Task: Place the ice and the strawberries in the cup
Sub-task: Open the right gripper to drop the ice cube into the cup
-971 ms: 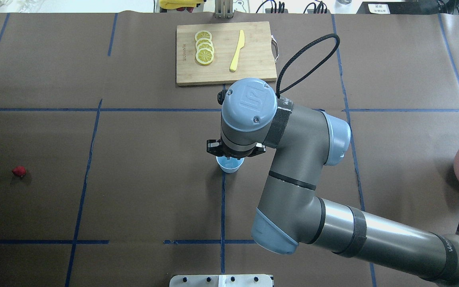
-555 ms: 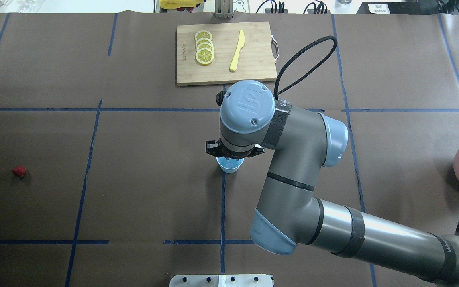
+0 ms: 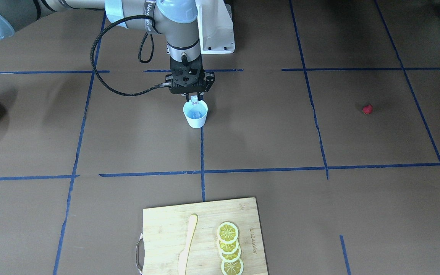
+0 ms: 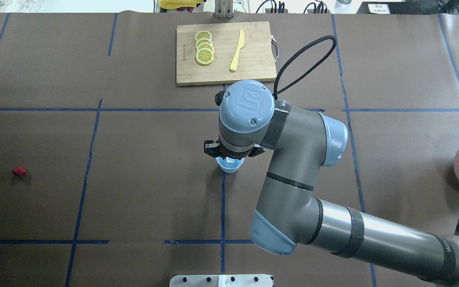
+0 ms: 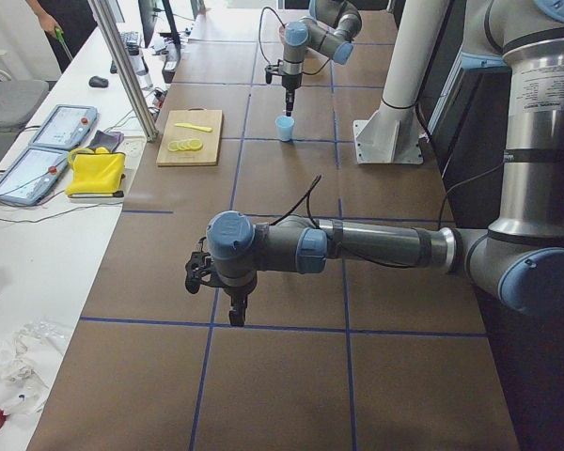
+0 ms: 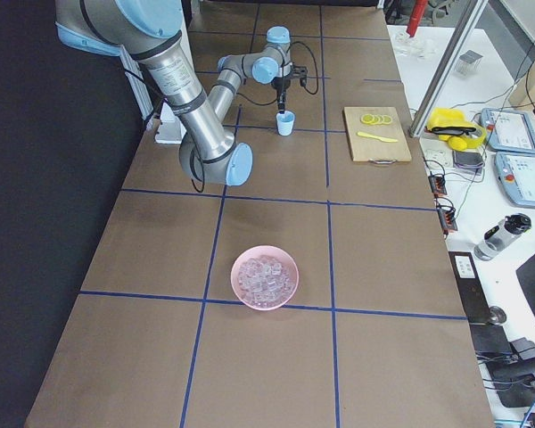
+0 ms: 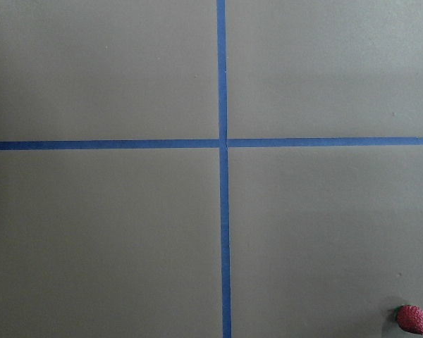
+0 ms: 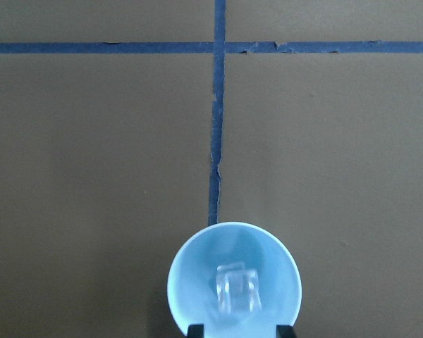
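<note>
**Right arm bent over the cup, jaws parted**

The right arm reached in low across the table (image 4: pixel 142 191), elbow folded and wrist turned straight down, so the right gripper (image 3: pixel 193 97) hung directly over the cup (image 3: pixel 196 119). Its fingertips (image 8: pixel 195 329) stood wider apart than the ice cube (image 8: pixel 236 287) in the cup's mouth and did not touch it. More ice (image 6: pixel 266 275) sat in the pink bowl (image 6: pixel 265 307), well apart from the cup. The left arm stretched level over the table, with the left gripper (image 5: pixel 235 313) pointing down. I cannot tell whether it was released or clenched. The strawberry (image 3: pixel 367 109) lay alone on the table, far from the cup.
</note>
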You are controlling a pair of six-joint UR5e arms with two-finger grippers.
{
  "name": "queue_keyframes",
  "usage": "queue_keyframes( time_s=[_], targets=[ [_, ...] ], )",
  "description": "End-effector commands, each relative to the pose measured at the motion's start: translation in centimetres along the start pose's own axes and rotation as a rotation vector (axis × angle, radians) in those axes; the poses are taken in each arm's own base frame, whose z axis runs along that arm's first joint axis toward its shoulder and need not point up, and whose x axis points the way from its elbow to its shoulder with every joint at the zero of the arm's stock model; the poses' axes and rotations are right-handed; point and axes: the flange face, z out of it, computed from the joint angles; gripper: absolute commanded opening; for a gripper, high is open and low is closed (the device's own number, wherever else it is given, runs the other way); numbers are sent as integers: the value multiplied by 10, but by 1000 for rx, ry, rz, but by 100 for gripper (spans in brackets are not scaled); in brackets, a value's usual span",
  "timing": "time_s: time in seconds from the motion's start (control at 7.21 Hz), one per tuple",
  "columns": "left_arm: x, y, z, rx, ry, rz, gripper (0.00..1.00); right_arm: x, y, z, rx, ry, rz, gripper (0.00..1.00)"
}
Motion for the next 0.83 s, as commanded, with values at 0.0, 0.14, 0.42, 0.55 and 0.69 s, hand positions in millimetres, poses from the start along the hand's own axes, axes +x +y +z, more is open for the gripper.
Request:
queue_keyframes(
  time_s=[0.0, 0.14, 0.42, 0.55, 0.69],
  targets=[
    [1, -1, -1, 2, 0, 2, 100, 0, 0, 0, 1, 0, 0, 57],
    [1, -1, -1, 3, 0, 3, 100, 0, -1, 0, 2, 0, 1, 57],
    [2, -1, -1, 4, 0, 4, 100, 5, -10, -14, 21, -14, -10, 100],
    [2, -1, -1, 4, 0, 4, 100, 6, -12, -22, 28, -24, -8, 100],
    [2, -1, -1, 4, 0, 4, 100, 6, -13, -23, 31, -27, -3, 100]
  ],
)
